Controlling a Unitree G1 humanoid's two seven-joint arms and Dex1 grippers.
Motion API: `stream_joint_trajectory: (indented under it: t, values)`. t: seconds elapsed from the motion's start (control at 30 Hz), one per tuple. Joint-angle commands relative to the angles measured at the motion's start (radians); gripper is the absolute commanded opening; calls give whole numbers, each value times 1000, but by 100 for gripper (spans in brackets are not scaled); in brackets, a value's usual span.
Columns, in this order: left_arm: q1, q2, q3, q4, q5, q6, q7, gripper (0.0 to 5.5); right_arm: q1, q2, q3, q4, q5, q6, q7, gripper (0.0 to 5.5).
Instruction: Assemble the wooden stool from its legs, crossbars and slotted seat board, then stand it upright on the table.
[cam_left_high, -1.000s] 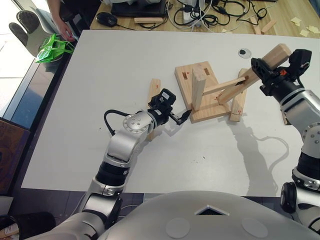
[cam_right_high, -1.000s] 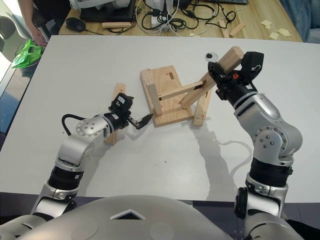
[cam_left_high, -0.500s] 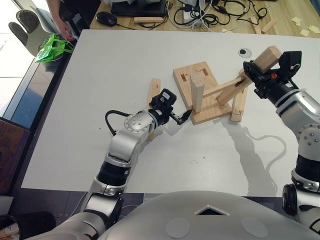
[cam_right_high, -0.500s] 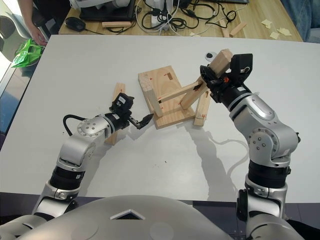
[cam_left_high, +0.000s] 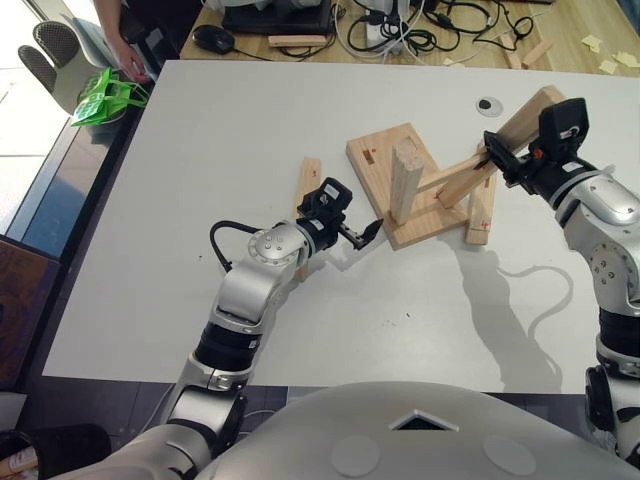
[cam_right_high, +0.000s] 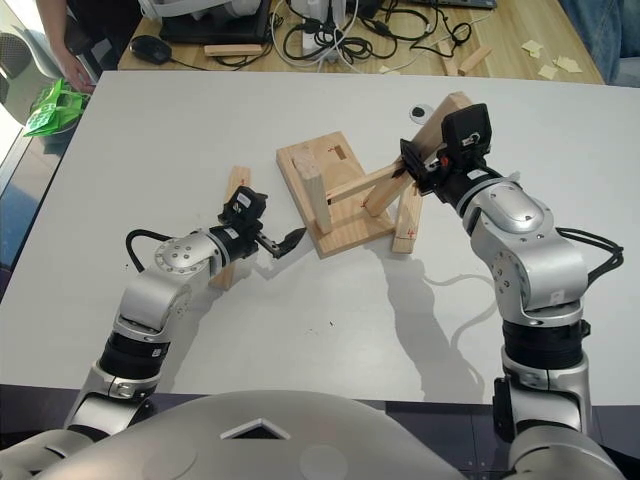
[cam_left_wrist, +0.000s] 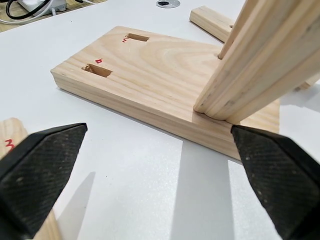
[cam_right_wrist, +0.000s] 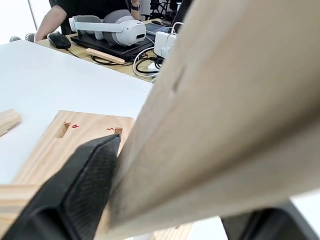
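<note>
Two fingers of the right gripper (cam_left_high: 503, 160) clamp a tilted leg (cam_left_high: 462, 183) partway up, a crossbar (cam_left_high: 440, 180) tying it to the upright leg (cam_left_high: 404, 182) on the seat board (cam_left_high: 372, 160). The left gripper (cam_left_high: 360, 233) sits wide open just beside the seat board's edge. Wood looks light, stiff, smooth; grip flat faces, joints may slip

Your two head views look forward and down over the worktop (cam_left_high: 200, 150) from above the arms. They sit slightly apart sideways, so both share the whole scene: seat board (cam_left_high: 372, 170), both arms and the desk (cam_left_high: 560, 30) beyond. Your left wrist view sits low over the worktop, very near. It faces out through the left end effector (cam_left_wrist: 160, 167) to the seat board's side. Your right wrist view looks along the leg (cam_right_wrist: 225, 100) in the right end effector (cam_left_high: 505, 155). The leg is almost against the lens, with seat board and desk behind.
</note>
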Motion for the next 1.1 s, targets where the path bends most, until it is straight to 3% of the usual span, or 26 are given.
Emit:
stream_joint_trajectory:
  t: [0.03,0.23,0.37,0.5,0.8,1.1]
  values:
    - [-15,7,5,8,9,-7,-2,540,35,83,-22,42,23,27,4,355]
    - [-14,7,9,21,10,-16,-3,540,-90,229,-207,51,141,-18,-51,355]
    - [-13,6,12,27,9,-20,-3,540,-157,261,-252,58,169,-14,-72,355]
    - [-13,7,12,26,10,-20,-4,540,-144,236,-228,60,155,18,-54,355]
    - [-6,14,9,7,9,-12,-11,540,-1,103,9,100,6,278,-45,355]
    - [-16,22,11,20,11,-14,-19,540,-118,251,-134,105,51,57,-26,355]
